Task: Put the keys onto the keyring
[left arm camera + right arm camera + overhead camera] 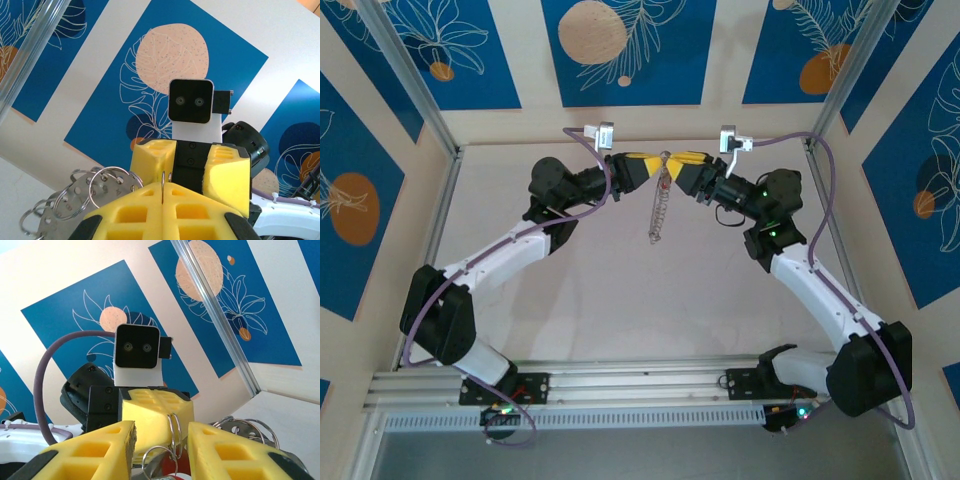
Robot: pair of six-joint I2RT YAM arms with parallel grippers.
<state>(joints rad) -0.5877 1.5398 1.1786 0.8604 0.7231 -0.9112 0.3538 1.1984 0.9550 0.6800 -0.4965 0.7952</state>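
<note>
**Both grippers meet over the far part of the table, the keyring between them**

In the top view the two arms reach toward each other, and the left gripper [658,168] and the right gripper [678,170] come tip to tip above the table [620,300]. Under their meeting point a metal strip with many rings [658,215] hangs down.

The left gripper [163,194] is closed tightly. Its yellow fingers [125,212] pinch the keyring [163,181], a thin wire loop that stands up from the seam between them. The metal strip [70,202] shows just beside it on the left.

The right gripper [161,434] has its fingers [85,450] clearly apart, at a narrow to middle width. In the gap between them are the keyring [173,432] and a small red key [181,463]. I cannot tell if the fingers touch the key or the ring.
</note>
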